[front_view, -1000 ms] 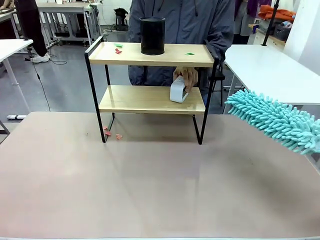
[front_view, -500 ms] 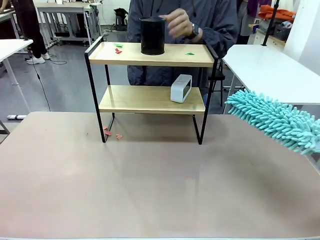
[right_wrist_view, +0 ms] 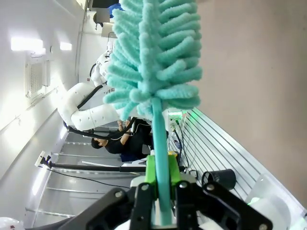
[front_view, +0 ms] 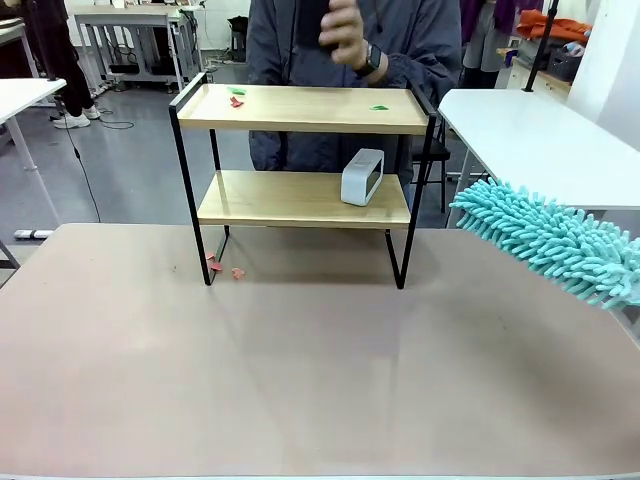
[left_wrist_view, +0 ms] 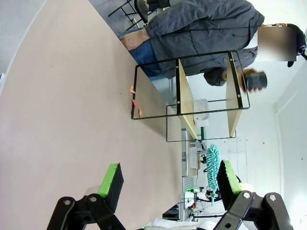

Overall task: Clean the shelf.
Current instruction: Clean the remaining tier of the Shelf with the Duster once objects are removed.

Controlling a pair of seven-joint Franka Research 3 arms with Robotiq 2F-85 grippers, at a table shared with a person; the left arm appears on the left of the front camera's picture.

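Gone from the top board is the black cylindrical container (front_view: 308,18): the person's hand (front_view: 345,35) now holds it up in front of the grey jacket, clear of the small two-tier shelf with light wooden boards and a thin black metal frame (front_view: 300,108). The shelf stands at the far side of the pinkish-beige surface (front_view: 300,380), just in front of the person.

On its lower board, towards the right, a small white rounded box (front_view: 362,177) stands as before. Small red and green scraps (front_view: 236,98) lie on the top board, and a few reddish scraps (front_view: 225,267) lie on the surface by the shelf's front left leg.

The right fingers (right_wrist_view: 150,172) are clenched on the handle of a fluffy teal chenille duster (front_view: 550,245), which hangs above the surface's right edge, well apart from the shelf. The left fingers (left_wrist_view: 111,179) are spread wide, grasping nothing, above the surface.
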